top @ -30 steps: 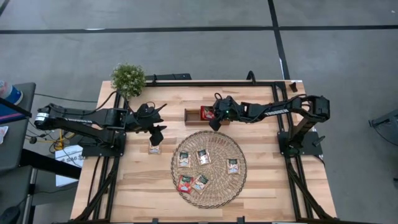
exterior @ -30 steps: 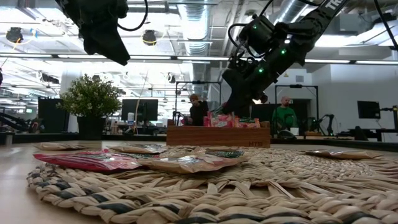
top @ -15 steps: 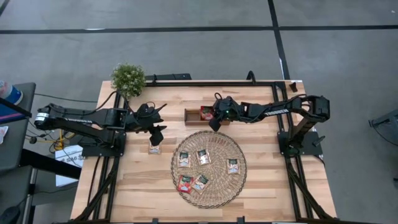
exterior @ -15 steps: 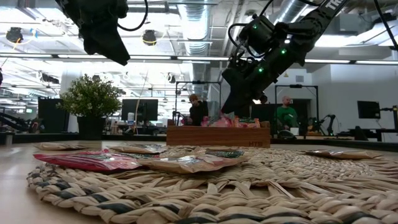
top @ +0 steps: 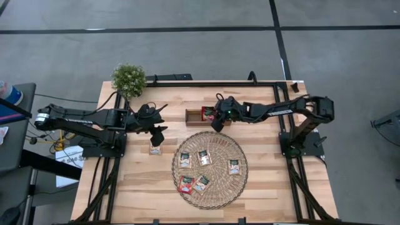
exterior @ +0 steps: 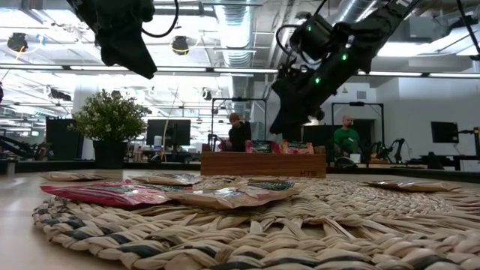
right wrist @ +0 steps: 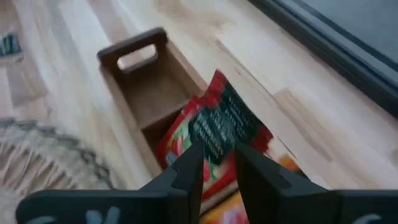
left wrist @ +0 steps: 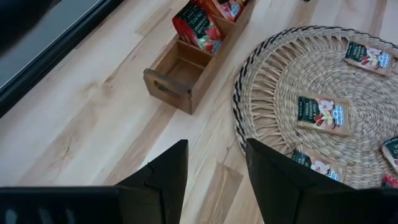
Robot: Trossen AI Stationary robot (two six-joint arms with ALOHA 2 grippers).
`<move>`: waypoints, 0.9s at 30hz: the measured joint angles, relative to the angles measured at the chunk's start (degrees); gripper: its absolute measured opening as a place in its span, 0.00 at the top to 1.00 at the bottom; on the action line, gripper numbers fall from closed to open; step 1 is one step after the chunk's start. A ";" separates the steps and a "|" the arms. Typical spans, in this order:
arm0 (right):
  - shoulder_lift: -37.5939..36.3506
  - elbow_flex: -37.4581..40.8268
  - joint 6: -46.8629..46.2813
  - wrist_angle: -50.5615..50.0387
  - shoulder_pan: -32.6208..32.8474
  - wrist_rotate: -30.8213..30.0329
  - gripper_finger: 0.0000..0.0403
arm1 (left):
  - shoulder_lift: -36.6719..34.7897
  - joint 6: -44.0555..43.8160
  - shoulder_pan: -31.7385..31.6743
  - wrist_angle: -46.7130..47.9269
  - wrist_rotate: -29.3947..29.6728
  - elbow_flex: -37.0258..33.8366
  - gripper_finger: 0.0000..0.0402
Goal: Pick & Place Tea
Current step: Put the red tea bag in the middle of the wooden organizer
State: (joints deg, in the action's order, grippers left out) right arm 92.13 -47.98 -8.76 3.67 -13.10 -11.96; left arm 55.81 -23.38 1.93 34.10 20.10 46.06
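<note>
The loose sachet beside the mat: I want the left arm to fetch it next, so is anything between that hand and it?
Nothing visible. The left hand hangs open over bare tabletop, just above the sachet, which lies alone on the wood, clear of the wicker mat. The right hand is away at the wooden tray.

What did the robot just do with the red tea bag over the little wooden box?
The right pincer opened, let the red tea bag go into the wooden tray, and rose a little. The left pincer stayed open above the table; the sachets on the wicker mat stayed put.
</note>
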 joint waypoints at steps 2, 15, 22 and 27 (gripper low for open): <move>-1.52 -1.27 1.56 -3.80 0.76 0.19 0.81 | 0.00 0.02 0.00 -0.15 -1.27 0.00 0.62; -16.98 -3.42 3.01 -35.45 10.57 11.83 0.82 | 0.46 -7.76 0.00 -0.85 -4.50 0.04 0.62; -20.15 -3.34 -1.82 -43.96 19.60 11.17 0.83 | 0.48 -14.83 0.00 -0.84 -11.09 0.04 0.62; -23.57 0.12 -6.93 -44.54 23.75 7.81 0.85 | 0.50 -17.40 1.07 -0.94 -13.64 0.04 0.62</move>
State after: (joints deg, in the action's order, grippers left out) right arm 68.56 -47.86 -15.69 -40.87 10.66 -4.15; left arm 56.31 -40.78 3.01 33.16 6.46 46.11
